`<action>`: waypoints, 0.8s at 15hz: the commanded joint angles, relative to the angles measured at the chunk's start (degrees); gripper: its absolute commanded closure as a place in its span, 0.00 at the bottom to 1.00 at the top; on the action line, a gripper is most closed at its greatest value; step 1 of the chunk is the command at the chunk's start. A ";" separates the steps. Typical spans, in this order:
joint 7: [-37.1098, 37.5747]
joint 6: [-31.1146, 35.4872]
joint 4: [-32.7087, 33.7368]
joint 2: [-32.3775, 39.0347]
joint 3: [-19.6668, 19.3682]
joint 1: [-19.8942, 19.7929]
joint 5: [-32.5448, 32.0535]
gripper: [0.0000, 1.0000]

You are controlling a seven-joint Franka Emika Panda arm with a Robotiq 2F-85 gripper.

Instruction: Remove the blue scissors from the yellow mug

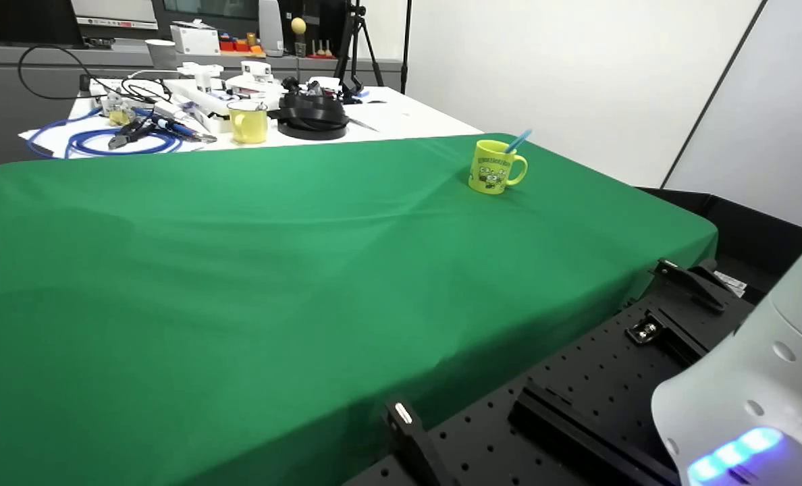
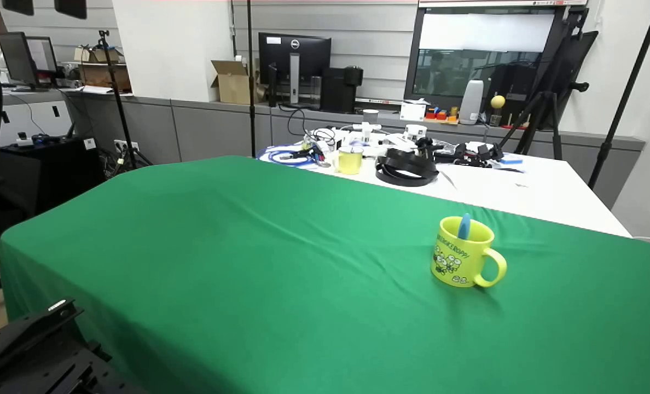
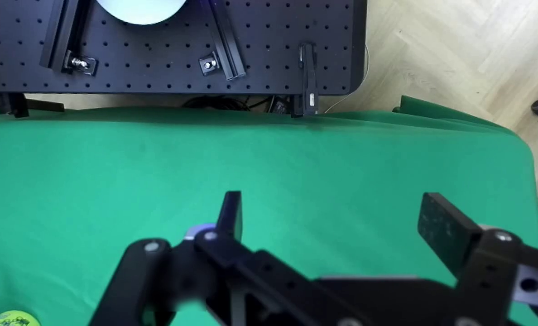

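Observation:
The yellow mug (image 1: 490, 170) stands upright on the green cloth, with its handle to the right in both exterior views; it also shows in an exterior view here (image 2: 451, 261). The blue scissors (image 1: 519, 140) lean inside it, with a light-blue handle above the rim (image 2: 464, 226) and the rest hidden in the mug. In the wrist view only part of the mug (image 3: 14, 319) shows at the bottom left corner, and the scissors are out of view. My gripper (image 3: 331, 213) is wide open and empty above the cloth, well apart from the mug. Neither exterior view shows the gripper.
The green cloth table (image 1: 273, 270) borders the black perforated robot base plate (image 3: 269, 50). Black clamps (image 3: 309, 77) stick out at the plate's edge. Behind is a white table with a paler yellow mug (image 2: 349, 161), cables and a black strap roll (image 2: 404, 167). A white wall (image 1: 576, 88) stands beside the table.

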 commanded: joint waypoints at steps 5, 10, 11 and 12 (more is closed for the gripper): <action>-0.36 -0.22 0.11 -0.09 0.47 -0.67 0.27 0.00; -2.13 4.27 4.23 8.61 -1.82 -6.56 -6.47 0.00; -2.99 5.36 5.72 11.38 -2.64 -7.85 -8.14 0.00; -4.67 6.35 7.33 14.21 -3.62 -8.72 -9.92 0.00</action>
